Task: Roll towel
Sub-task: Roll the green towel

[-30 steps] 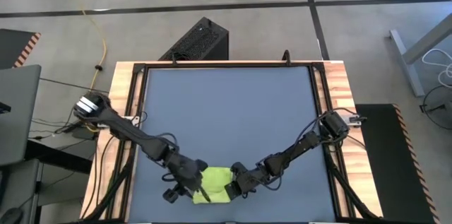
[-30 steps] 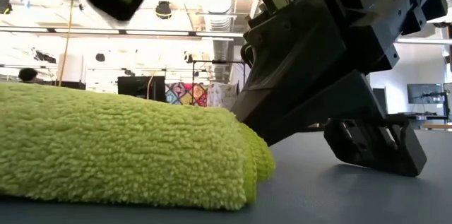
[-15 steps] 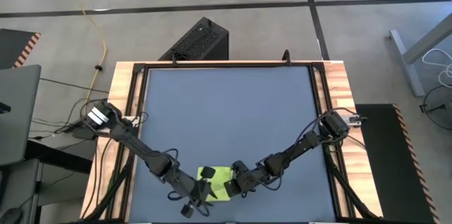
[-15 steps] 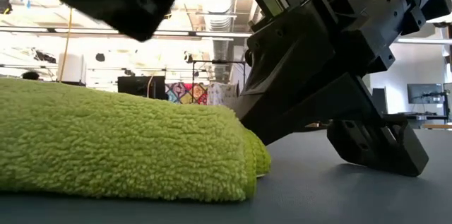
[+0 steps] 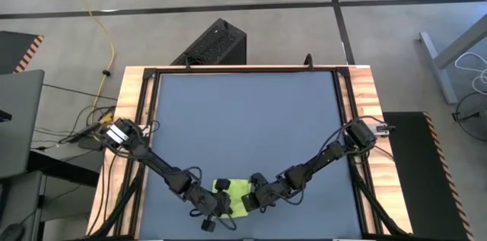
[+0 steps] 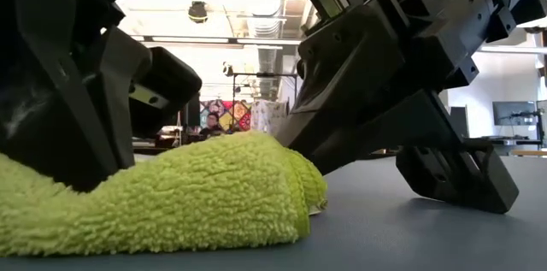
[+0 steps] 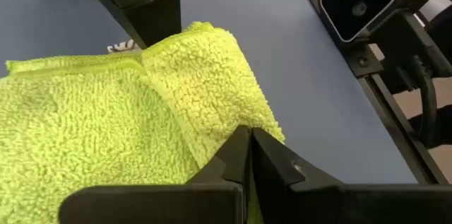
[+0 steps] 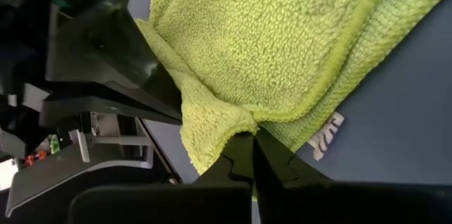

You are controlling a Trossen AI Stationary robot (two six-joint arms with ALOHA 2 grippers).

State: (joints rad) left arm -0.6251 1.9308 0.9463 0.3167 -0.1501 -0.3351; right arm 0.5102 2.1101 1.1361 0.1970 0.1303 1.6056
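The towel (image 5: 239, 192), a small lime-green cloth, lies folded in several layers near the table's near edge, by its middle. My left gripper (image 5: 221, 203) stands at the towel's left end, shut, its fingertips (image 7: 248, 143) sunk into the pile. My right gripper (image 5: 256, 198) is shut on the towel's right end. In the low view the left gripper (image 6: 73, 117) bears down on the towel (image 6: 214, 194) and the right gripper (image 6: 367, 108) slants in at the rounded right end. A white tag (image 8: 326, 139) sticks out from under the towel. My left gripper is shut on the towel's left part (image 7: 212, 136), coming slanting from above and from the table's left. The fingers (image 7: 229, 164) hide how much cloth lies between them. The pile is dented where they press (image 6: 111, 187), and the towel rests on the table. My right gripper pinches a bunched fold of the towel's right edge (image 8: 233, 121) between its two fingertips, slanting down from the table's right. The cloth puckers at the fingertips (image 8: 244, 155). The towel stays lying on the table.
The dark blue-grey tabletop (image 5: 243, 119) stretches free toward its far edge. A wooden frame (image 5: 364, 104) with black rails borders it. The near edge lies close behind both grippers. A black box (image 5: 217, 43) stands on the floor beyond the far edge.
My left gripper has come down onto the towel's left part from above and has shut on it. The towel's top, which lay level and full, is now pressed in under that gripper, while its right end has stayed in the right gripper.
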